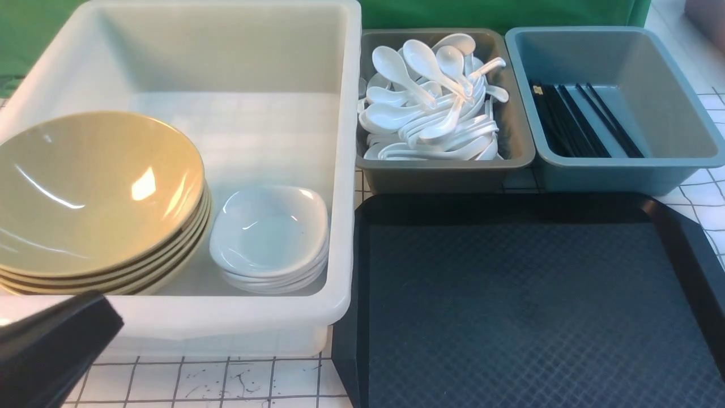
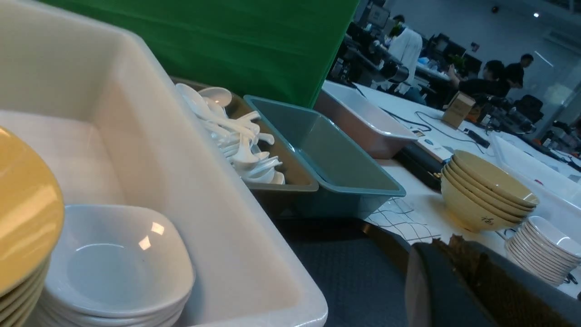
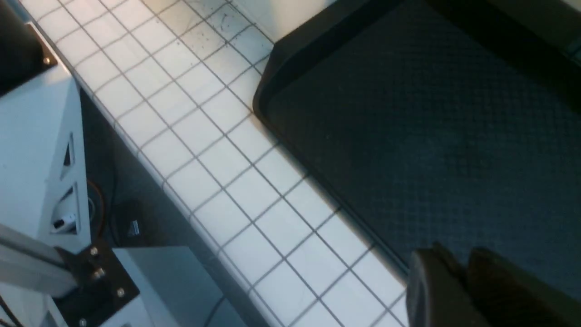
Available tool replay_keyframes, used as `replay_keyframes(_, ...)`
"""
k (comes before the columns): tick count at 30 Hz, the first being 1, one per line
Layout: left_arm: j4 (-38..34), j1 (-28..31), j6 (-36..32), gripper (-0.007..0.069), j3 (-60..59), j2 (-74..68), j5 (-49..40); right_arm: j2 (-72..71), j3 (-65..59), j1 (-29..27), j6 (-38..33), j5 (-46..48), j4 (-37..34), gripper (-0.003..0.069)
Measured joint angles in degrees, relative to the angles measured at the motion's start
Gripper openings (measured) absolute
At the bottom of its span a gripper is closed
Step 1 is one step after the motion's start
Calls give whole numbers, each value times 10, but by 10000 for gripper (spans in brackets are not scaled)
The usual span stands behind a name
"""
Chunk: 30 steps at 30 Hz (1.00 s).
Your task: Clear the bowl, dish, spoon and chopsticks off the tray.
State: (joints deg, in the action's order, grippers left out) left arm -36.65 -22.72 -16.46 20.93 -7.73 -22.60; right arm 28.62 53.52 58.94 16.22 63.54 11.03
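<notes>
The black tray (image 1: 527, 311) lies bare at the front right, with nothing on its textured floor. Several tan bowls (image 1: 90, 187) are stacked in the white tub (image 1: 346, 170), and a stack of white dishes (image 1: 269, 232) stands beside them. White spoons (image 1: 430, 107) fill the grey bin (image 1: 514, 133). Black chopsticks (image 1: 583, 122) lie in the blue-grey bin (image 1: 651, 73). My left gripper (image 1: 110, 317) hovers by the tub's near left corner, shut and empty (image 2: 454, 243). My right gripper (image 3: 454, 256) is over the tray's near edge (image 3: 317, 136), fingers slightly apart, holding nothing.
The tub, the two bins and the tray stand close together on a white gridded tabletop (image 1: 226, 379). The table's front edge (image 3: 150, 159) drops off beside the robot's base. On a table beyond, another stack of tan bowls (image 2: 485, 190) and white dishes (image 2: 540, 250) shows.
</notes>
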Motion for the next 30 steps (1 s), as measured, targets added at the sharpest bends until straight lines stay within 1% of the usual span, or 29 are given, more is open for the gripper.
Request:
replay_keyframes(3, -4, 0, -2, 0, -6, 10, -1, 0, -4, 0, 5, -16, -2, 109)
replay_keyframes(9, -17, 0, -1, 0, -9, 14, -40, 0, -4, 0, 12, -14, -7, 110)
replay_keyframes(22, -19, 0, -2, 0, -9, 14, -174, 0, -4, 0, 15, -10, -7, 125)
replay_keyframes(25, -18, 0, -4, 0, -9, 14, -206, 0, -4, -1, 15, -11, 13, 128)
replay_keyframes(27, -18, 0, -4, 0, -9, 14, -210, -5, -7, -15, 13, -12, 35, 128)
replay_keyframes(30, -18, 0, -6, 0, -9, 14, -212, -23, -42, -84, -4, -38, 45, 110)
